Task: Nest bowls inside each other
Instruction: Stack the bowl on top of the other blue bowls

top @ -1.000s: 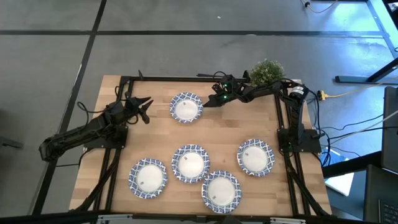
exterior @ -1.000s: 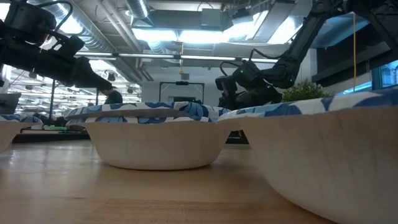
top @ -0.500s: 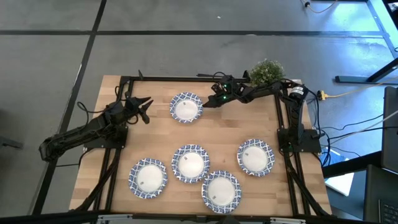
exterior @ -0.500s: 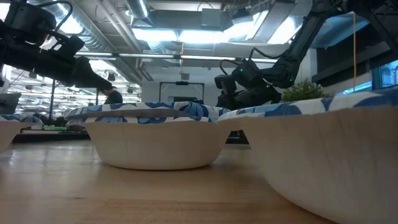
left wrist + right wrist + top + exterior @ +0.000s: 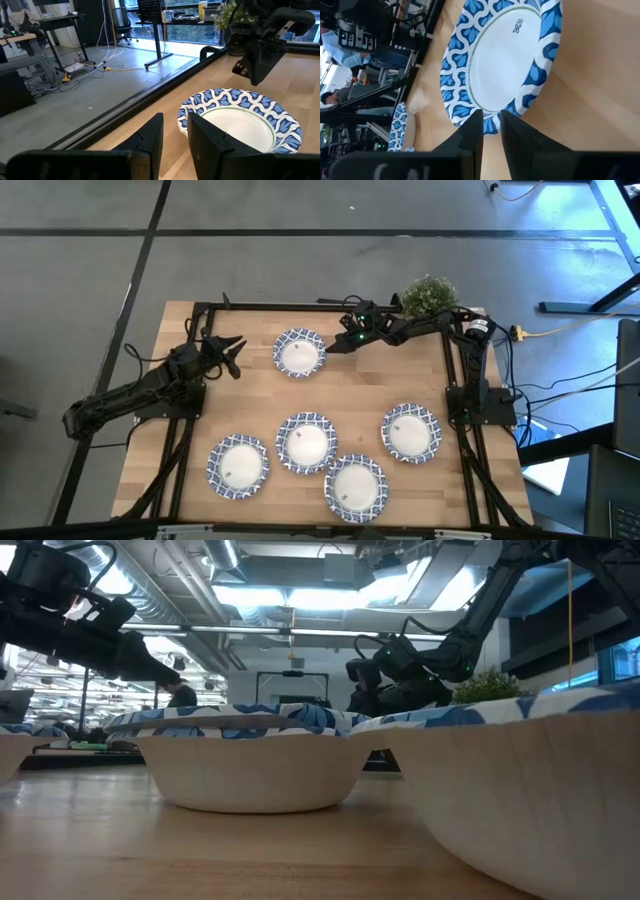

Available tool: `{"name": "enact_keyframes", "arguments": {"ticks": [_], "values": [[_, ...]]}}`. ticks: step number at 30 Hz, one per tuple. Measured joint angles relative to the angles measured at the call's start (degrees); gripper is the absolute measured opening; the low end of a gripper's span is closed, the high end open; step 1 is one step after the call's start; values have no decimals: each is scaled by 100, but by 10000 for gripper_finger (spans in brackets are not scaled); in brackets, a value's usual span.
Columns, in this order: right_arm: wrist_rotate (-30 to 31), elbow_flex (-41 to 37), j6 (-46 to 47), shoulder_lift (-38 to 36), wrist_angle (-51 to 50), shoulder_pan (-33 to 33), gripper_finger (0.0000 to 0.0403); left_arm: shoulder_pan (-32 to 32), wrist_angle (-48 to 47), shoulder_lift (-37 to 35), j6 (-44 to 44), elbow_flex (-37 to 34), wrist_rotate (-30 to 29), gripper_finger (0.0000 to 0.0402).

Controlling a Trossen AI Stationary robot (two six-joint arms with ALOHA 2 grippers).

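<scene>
Nearest the front edge of the table (image 5: 190,315), one bowl (image 5: 354,486) sits touching another bowl (image 5: 305,442) just behind it. A third bowl (image 5: 238,466) lies to the left and a fourth bowl (image 5: 411,432) to the right, each on its own. Farther back, a fifth bowl (image 5: 299,352) rests alone between the two arms. The left gripper (image 5: 233,346) hovers just left of it, fingers (image 5: 150,137) a narrow gap apart, holding nothing. The right gripper (image 5: 333,345) hangs at that bowl's right rim, its fingers (image 5: 472,131) also slightly apart and empty. At the far right corner stands a green plant (image 5: 429,294).
</scene>
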Motion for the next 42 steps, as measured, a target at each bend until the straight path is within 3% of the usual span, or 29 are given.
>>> {"name": "enact_keyframes", "arguments": {"ticks": [12, 23, 28, 42], "values": [[-68, 0, -46, 0, 5, 9, 76, -1, 0, 1, 0, -1, 0, 82], [-11, 0, 8, 0, 9, 7, 177, 1, 0, 1, 0, 0, 0, 82], [327, 0, 265, 0, 7, 4, 181, 1, 0, 1, 0, -1, 0, 82], [384, 0, 271, 0, 9, 89, 181, 1, 0, 0, 0, -1, 0, 82]]}}
